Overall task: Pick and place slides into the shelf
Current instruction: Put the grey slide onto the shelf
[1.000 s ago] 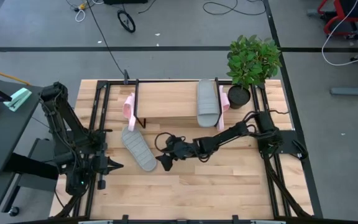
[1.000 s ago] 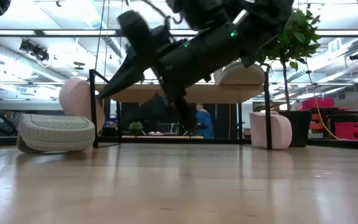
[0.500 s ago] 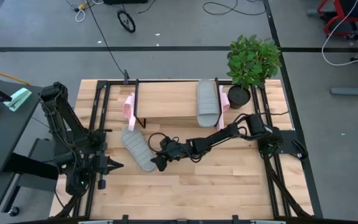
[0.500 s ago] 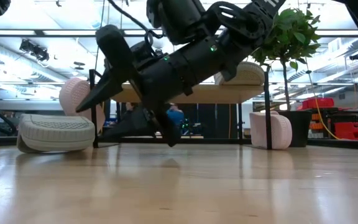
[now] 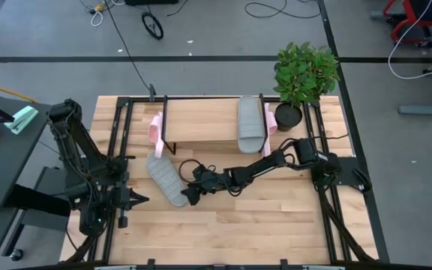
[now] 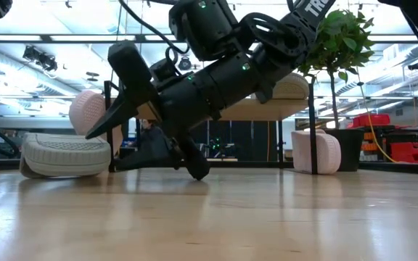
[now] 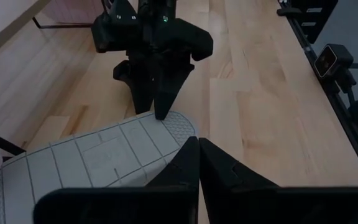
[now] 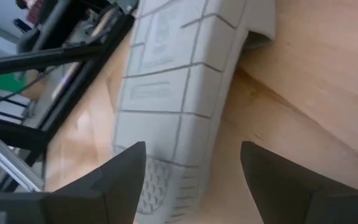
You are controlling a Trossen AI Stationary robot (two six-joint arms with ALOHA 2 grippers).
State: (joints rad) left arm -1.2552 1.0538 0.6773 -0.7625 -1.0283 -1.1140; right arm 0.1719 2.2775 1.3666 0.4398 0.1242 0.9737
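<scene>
While the left arm waits at the table's 8 o'clock corner, the right gripper [image 5: 190,196], fingers spread, hangs at the near end of the grey slide [image 5: 168,181], lying sole-up, long axis running 11-to-5 toward it

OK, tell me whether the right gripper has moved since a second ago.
Yes. In the high view the right gripper has moved toward the left arm's side, closing on the grey slide lying on the table; its fingers are open.

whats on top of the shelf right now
One grey slide lies on the shelf board near its right end; the rest of the board is bare. Whatever is under the board is hidden from above.
</scene>
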